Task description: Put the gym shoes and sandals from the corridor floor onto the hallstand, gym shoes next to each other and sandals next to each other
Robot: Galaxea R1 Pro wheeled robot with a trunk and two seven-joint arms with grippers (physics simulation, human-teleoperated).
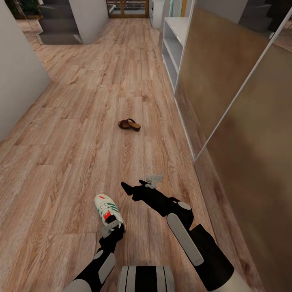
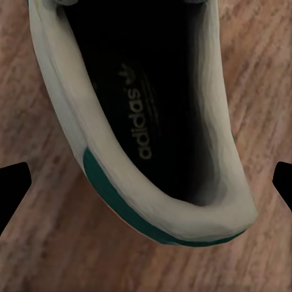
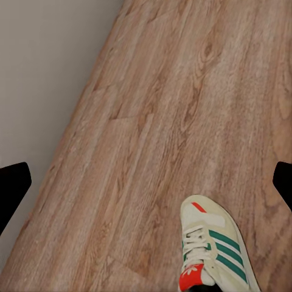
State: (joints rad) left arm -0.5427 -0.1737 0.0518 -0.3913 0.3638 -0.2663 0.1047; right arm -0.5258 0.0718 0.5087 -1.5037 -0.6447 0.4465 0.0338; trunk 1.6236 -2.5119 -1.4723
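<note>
Wood-plank corridor floor [image 1: 81, 121] is carrying 1 gym shoe [image 1: 108, 211]; the left gripper [image 1: 110, 229], jaws spread wide, is hanging over its heel, seemingly for a grasp. Beyond it 1 sandal [image 1: 129, 124] is lying. The right gripper [image 1: 133, 186] is waiting open beside it.

Gym shoe [image 1: 108, 211]: white, green stripes, red-orange tongue, lying upright on my corridor floor [image 1: 73, 134] at 11 o'clock, toe aiming 11.
Sandal [image 1: 129, 124]: dark brown, sitting at 12 o'clock.
Hallstand [image 1: 175, 48]: light grey, standing at 1 o'clock.
</note>
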